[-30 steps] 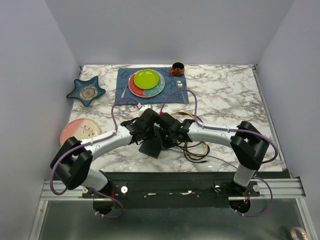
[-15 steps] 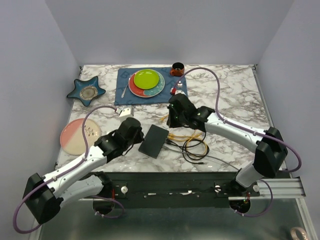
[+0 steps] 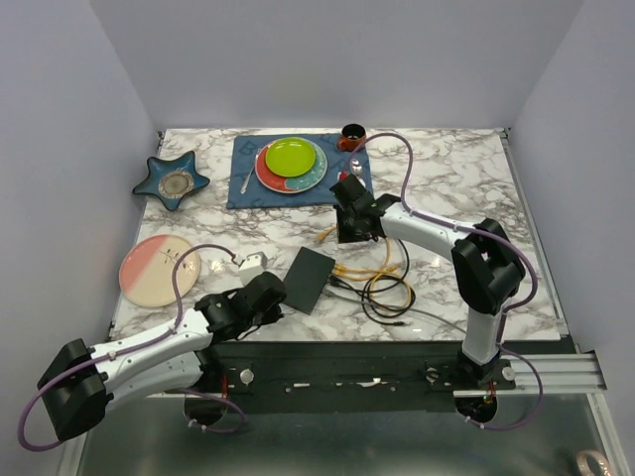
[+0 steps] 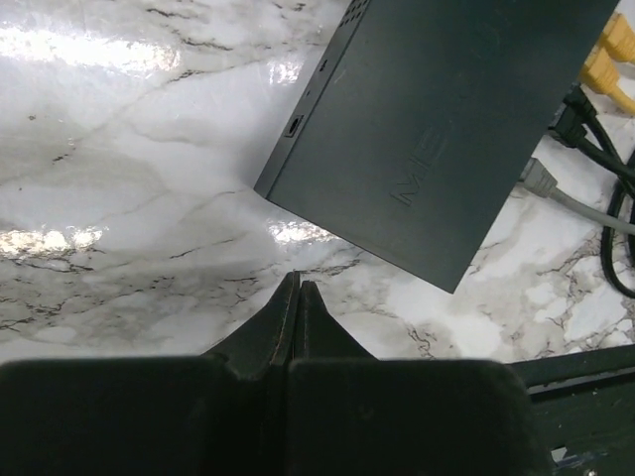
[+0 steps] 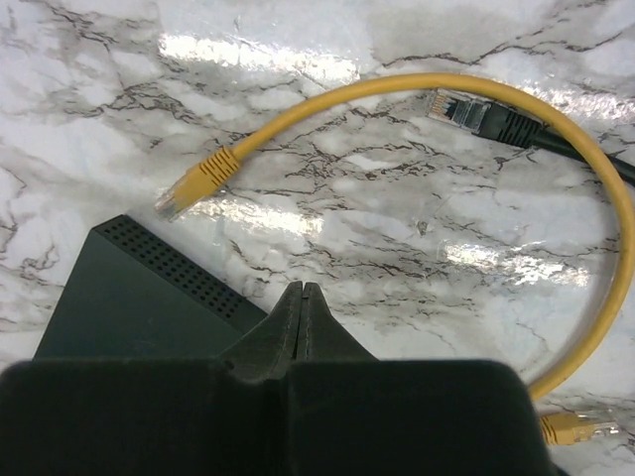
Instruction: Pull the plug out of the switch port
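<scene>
Marble-patterned table [image 3: 446, 188], top view: the switch [image 3: 305, 280] lies flat near the front edge, between my two arms. My left gripper [image 3: 270, 294], jaws pressed together on nothing, sits just beside the switch's left side. My right gripper [image 3: 350, 230], likewise closed and empty, hangs beyond its far end, near one end of a yellow cable [image 3: 362, 268]. A blue mat [image 3: 298, 196] bearing a green plate [image 3: 291, 157] lies at the back.

Left wrist view: my fingertips meet above bare marble. The switch [image 4: 446, 129] lies ahead and to the right, apart from them.

Right wrist view: my closed jaws stand beside a corner of the switch [image 5: 139, 307]. The yellow cable [image 5: 397, 89] arcs across the marble, and its yellow plug [image 5: 198, 183] lies loose near the switch's vented side, not touching it.
</scene>
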